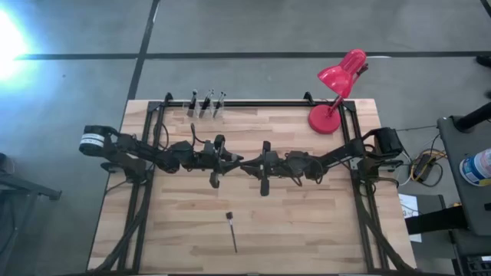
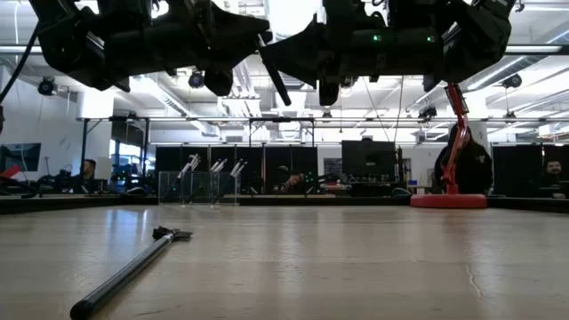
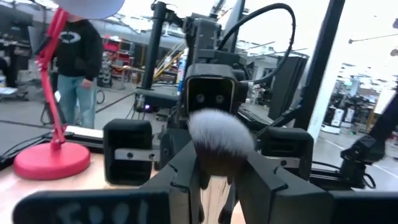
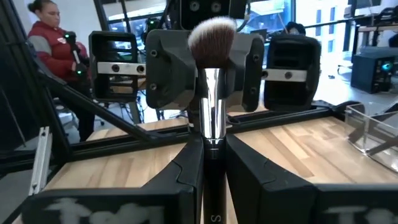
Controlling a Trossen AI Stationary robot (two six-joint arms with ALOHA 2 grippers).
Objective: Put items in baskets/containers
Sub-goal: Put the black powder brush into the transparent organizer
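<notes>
- Brush [image 4: 211, 93] is hanging in the air at the middle of the high view, between the two arms and above the table [image 1: 307, 222], with its fluffy pale head pointing towards the left arm.
- Right pincer [image 4: 211, 149] is clamping the dark handle, fingers nearly together, so it is sharing the weight.
- Left pincer [image 3: 221, 168] is closed on the brush just below its head, holding it too; this looks like a handover, judging by the pose.
- Second brush [image 1: 232, 232] is lying flat at lower centre, waiting its turn.
- Clear container [image 1: 205, 107] is sitting at the table's upper edge, left of centre, with several brushes leaning in it.
- Red lamp [image 1: 337, 84] is standing at upper right, well apart.
</notes>
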